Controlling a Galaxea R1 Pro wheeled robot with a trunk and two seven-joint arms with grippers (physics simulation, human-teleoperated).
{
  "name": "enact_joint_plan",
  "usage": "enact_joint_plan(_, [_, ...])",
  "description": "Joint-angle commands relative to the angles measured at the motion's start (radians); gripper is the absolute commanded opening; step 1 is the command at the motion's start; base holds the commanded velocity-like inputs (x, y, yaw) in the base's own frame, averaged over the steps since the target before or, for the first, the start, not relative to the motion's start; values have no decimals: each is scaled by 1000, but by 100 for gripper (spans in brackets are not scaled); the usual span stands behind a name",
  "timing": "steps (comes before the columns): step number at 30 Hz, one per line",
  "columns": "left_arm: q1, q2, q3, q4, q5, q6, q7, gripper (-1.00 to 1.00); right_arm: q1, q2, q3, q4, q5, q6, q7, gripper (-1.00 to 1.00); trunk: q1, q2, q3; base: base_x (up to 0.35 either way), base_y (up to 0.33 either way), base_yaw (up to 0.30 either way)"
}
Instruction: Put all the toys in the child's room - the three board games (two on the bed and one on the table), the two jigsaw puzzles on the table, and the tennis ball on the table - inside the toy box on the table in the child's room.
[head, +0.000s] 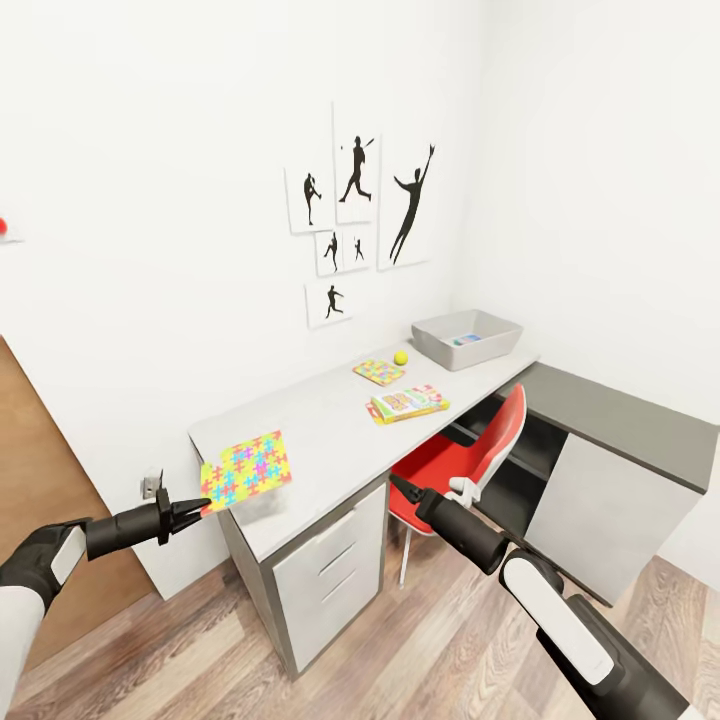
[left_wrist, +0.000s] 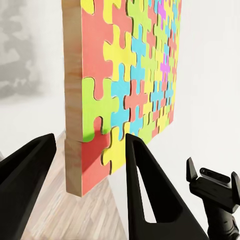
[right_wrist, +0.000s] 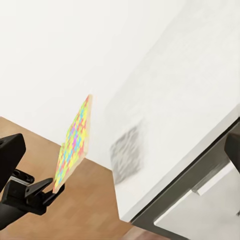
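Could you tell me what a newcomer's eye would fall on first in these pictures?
Probably the bright multicoloured jigsaw puzzle, pinched at its corner by the left gripper and lifted clear of the near end of the table. Next, the red chair tucked under the table, and the black sports silhouettes on the white wall.

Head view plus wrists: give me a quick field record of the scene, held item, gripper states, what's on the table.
left gripper: shut on larger jigsaw puzzle, lifted off table near its end, shadow beneath
right gripper: state unclear, holds nothing, in front of red chair
on table: smaller jigsaw puzzle, tennis ball, board game
toy box: far end of table, something coloured inside
wall: sports silhouette pictures
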Motion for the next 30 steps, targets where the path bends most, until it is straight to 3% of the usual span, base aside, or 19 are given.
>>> enact_joint_plan(1, [-1, 0, 2, 0, -1, 5, -1, -100, -1, 0, 1, 0, -7, 2, 1, 100, -4, 6, 2, 0, 0, 0])
enact_joint_plan(30, [-1, 0, 2, 0, 0, 7, -3, -100, -1, 1, 3, -8, -7, 1, -1, 100, -115, 209, 94, 0, 0, 0])
